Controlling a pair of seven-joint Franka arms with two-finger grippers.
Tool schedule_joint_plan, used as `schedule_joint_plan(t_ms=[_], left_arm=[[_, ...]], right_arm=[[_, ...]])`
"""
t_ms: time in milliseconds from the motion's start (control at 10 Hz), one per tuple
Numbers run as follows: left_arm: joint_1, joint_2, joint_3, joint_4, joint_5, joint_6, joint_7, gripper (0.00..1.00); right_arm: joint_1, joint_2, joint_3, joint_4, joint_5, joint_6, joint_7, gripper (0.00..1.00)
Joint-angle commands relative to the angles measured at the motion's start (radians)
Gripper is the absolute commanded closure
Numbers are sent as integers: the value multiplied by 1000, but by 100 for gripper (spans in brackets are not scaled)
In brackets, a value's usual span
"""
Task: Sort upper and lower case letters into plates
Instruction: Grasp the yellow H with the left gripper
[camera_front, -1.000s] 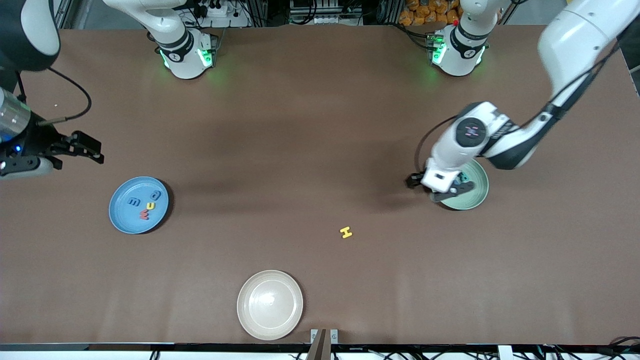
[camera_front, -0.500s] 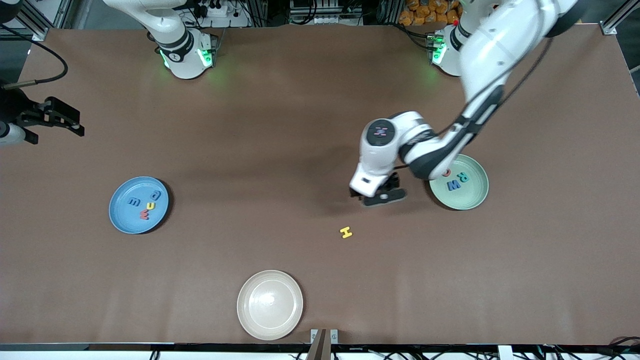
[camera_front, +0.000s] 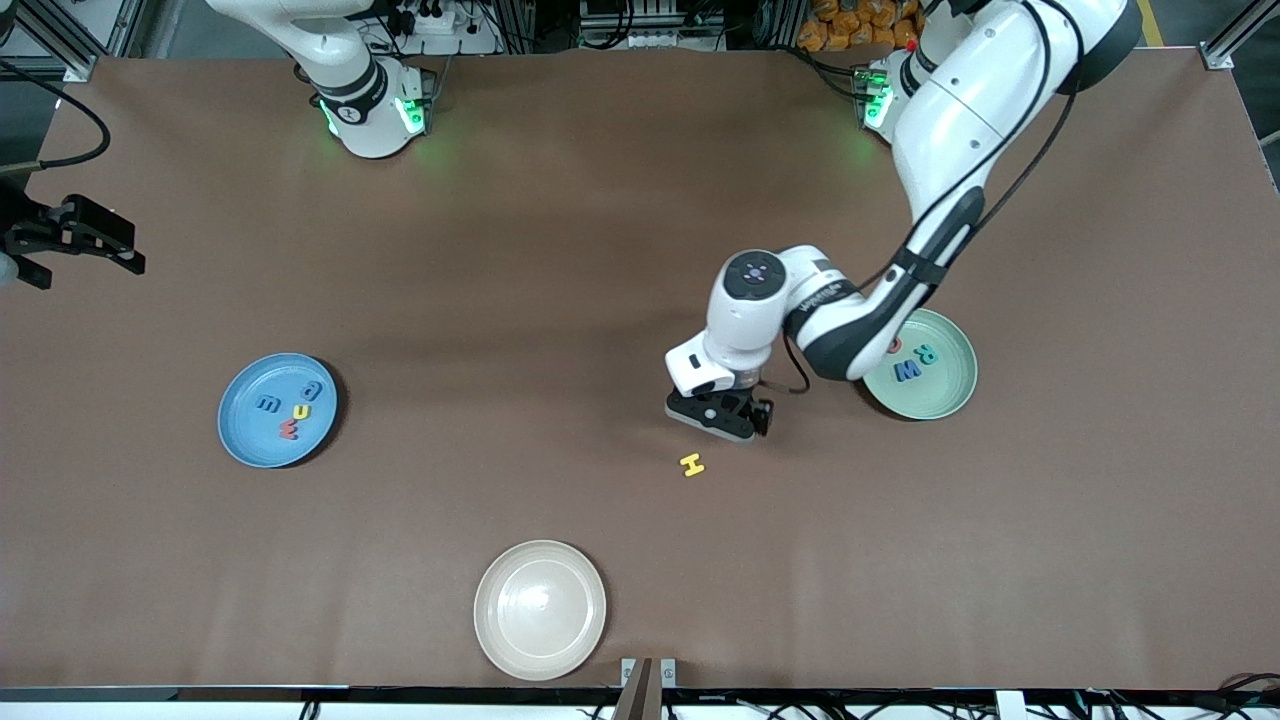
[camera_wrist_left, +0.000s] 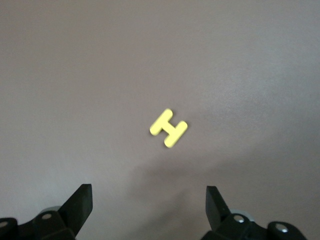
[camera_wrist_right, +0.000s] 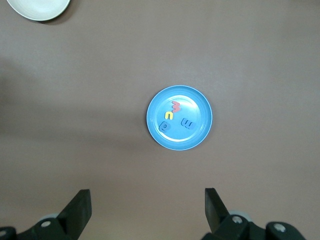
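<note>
bench (camera_front: 560, 250): brown, covers the whole front view, carries three plates and one loose letter
left arm (camera_front: 960, 110): white, comes from its base at its own end of the bench, bends down toward mid-bench
right arm: only its black end shows at the edge of the front view, waits high at its own end of the bench
cream plate (camera_front: 540, 610): nearest the front camera, nothing in it
blue plate (camera_front: 245, 440): toward the right arm's end of the bench, holds lowercase letters: a blue a (camera_front: 316, 390), a blue m (camera_front: 268, 404), a yellow u (camera_front: 301, 411), a red w (camera_front: 289, 430)
mint green plate (camera_front: 945, 395): toward the left arm's end, part of its rim hidden under the left arm, holds a teal R (camera_front: 925, 354), a blue W (camera_front: 907, 371) and a red letter mostly hidden
left tool (camera_front: 718, 417): fingers wide apart, nothing between them, low over bare bench between the mint green plate and the yellow H; the left wrist view shows both finger tips with the H ahead of them
right tool (camera_wrist_right: 147, 207): fingers wide apart, holds nothing, up in the air; its wrist view looks down on the blue plate
yellow H (camera_front: 692, 464): flat on bare bench, near mid-bench, in no plate, just nearer the front camera than the left tool's spot, apart from the fingers
</note>
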Motion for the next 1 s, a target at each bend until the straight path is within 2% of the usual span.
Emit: schedule_joint_plan(t_ms=[0, 200, 600, 800, 900], left_arm=[[30, 99, 10, 71, -23, 105, 429, 0], [46, 133, 10, 97, -34, 132, 551, 0], [17, 229, 1, 177, -92, 236, 582, 0], [0, 243, 3, 177, -124, 270, 584, 0], [0, 245, 1, 177, -126, 273, 584, 0]], right_arm=[[-12, -19, 10, -4, -9, 4, -3, 0], [-7, -14, 13, -14, -8, 25, -2, 0], [-26, -14, 28, -21, -5, 24, -2, 0], [-72, -19, 71, -21, -5, 21, -2, 0], [-64, -19, 71, -19, -5, 21, -2, 0]])
